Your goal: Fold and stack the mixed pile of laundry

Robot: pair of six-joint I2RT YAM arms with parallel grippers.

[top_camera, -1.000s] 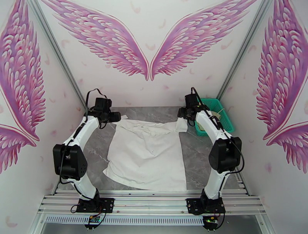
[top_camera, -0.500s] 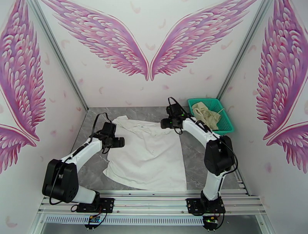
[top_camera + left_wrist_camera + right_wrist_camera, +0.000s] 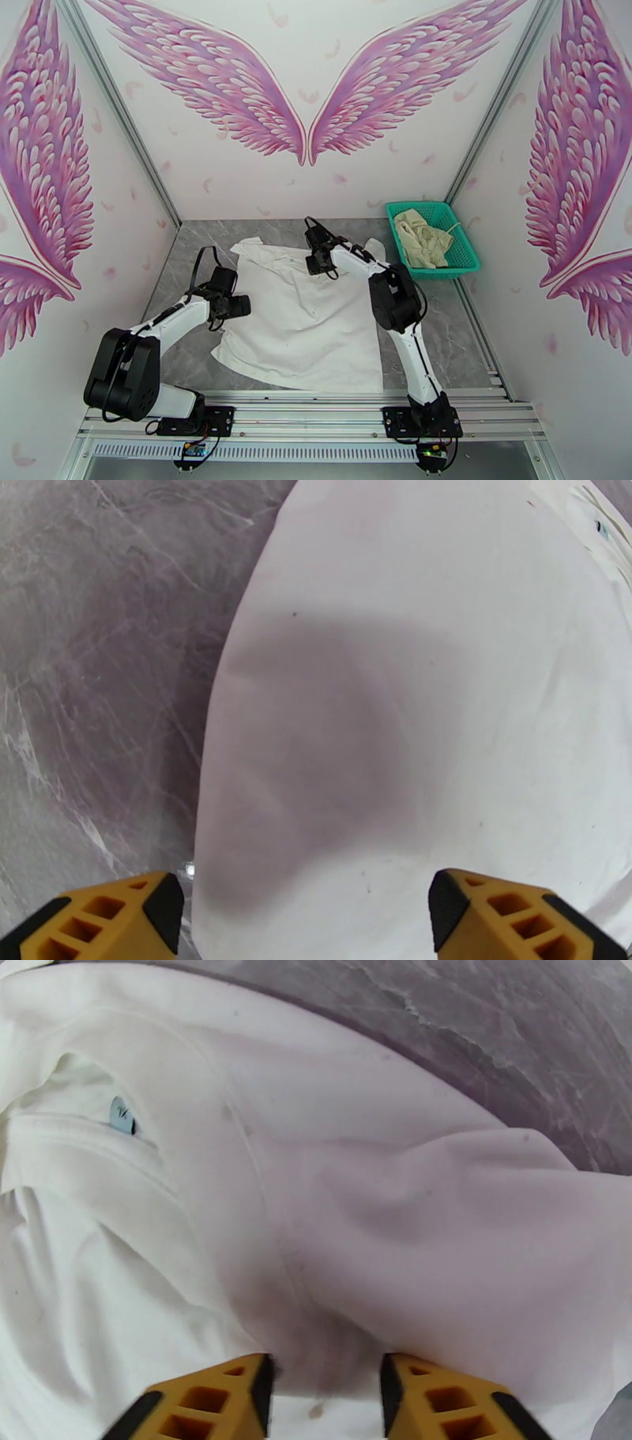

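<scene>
A large white shirt [image 3: 308, 324] lies spread flat on the grey marble table [image 3: 182, 300], collar at the far end. My left gripper [image 3: 241, 306] hovers low over the shirt's left edge, jaws wide; in the left wrist view its gripper [image 3: 308, 914] straddles that cloth edge [image 3: 411, 677]. At the collar area sits my right gripper [image 3: 316, 260]. The right wrist view has that gripper [image 3: 325, 1390] narrowed on a puckered fold of the shirt [image 3: 355, 1181], near a small blue neck label [image 3: 121, 1115]. A cream-beige garment [image 3: 423, 235] lies in the basket.
The teal mesh basket [image 3: 466, 241] stands at the table's far right corner. Bare table runs along both sides of the shirt. Walls close the table in at the back and sides, and a metal rail [image 3: 316, 410] crosses the near edge.
My right gripper swung left from the sleeve near the basket to the collar and narrowed onto the cloth. My left gripper came nearer along the shirt's left edge, still open.
</scene>
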